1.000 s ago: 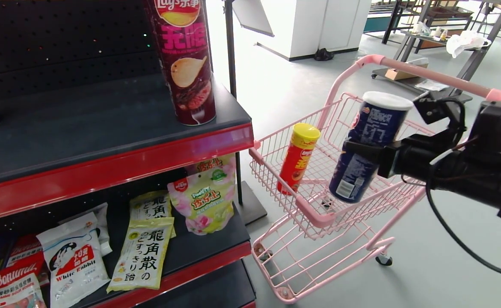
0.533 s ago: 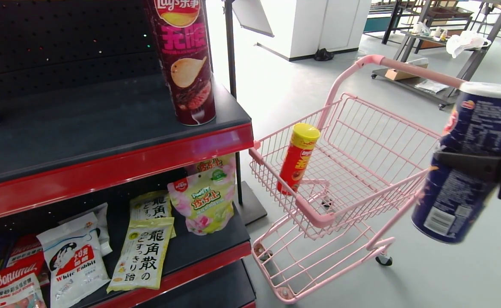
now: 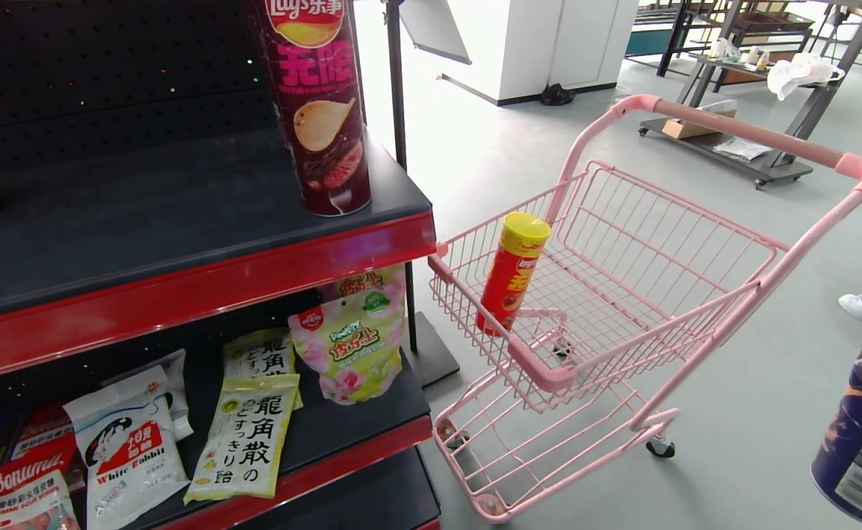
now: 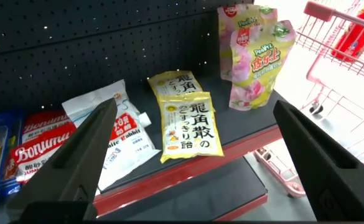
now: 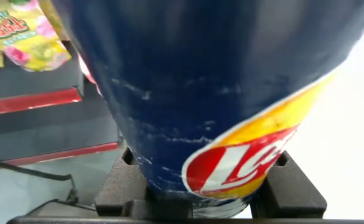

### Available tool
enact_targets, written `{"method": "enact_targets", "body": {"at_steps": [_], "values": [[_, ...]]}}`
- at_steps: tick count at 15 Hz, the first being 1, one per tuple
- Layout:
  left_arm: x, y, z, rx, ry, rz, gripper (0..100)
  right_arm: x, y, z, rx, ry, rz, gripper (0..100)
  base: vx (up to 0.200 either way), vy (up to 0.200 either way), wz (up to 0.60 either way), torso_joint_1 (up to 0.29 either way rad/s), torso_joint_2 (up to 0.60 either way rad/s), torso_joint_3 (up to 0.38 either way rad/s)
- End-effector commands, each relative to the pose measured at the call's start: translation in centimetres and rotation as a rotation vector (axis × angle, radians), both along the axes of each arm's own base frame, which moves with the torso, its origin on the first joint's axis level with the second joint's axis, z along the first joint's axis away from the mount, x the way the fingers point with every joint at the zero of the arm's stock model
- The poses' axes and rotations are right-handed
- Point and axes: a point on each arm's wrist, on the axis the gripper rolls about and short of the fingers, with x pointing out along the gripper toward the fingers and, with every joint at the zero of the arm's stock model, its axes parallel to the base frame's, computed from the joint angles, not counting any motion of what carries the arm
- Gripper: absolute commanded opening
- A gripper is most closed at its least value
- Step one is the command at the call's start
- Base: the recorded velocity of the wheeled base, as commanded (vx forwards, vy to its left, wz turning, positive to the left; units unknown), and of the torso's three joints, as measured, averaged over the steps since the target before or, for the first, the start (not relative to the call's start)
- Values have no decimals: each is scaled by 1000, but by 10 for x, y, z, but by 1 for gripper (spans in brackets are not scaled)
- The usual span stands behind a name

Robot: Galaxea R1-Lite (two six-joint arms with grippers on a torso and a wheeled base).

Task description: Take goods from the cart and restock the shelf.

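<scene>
Beside the cart, right hand tight around can

The cart is pink wire. The small can in it is red and yellow with a yellow lid. The blue can bears a red-and-yellow logo. The shelf is black with red edges; its tall can is maroon. Yellow bags carry black characters.

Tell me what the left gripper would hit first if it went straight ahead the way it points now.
Most likely the front yellow candy bag lying on the lower shelf: it sits centred between the left gripper's open fingers, with nothing showing in between. Depth is unclear.
</scene>
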Motion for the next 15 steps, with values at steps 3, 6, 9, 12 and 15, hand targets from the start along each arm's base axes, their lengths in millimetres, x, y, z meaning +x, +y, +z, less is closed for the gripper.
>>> {"method": "enact_targets", "body": {"at_steps": [3, 6, 9, 12, 15], "values": [[0, 0, 0, -1, 1, 1, 100, -4, -2, -3, -9, -6, -17, 0, 0, 0, 0, 6, -27, -20], [0, 0, 0, -1, 1, 1, 100, -3, -2, -5, -17, 1, -14, 0, 0, 0, 0, 85, -359, -261], [0, 0, 0, -1, 1, -1, 100, -4, -2, -6, -29, -1, -9, 0, 0, 0, 0, 144, -494, -351], [0, 0, 0, -1, 1, 1, 100, -6, -2, -6, -30, -6, -7, 0, 0, 0, 0, 173, -533, -367], [0, 0, 0, -1, 1, -1, 100, -6, -2, -6, -32, -6, -6, 0, 0, 0, 0, 198, -570, -372]]}}
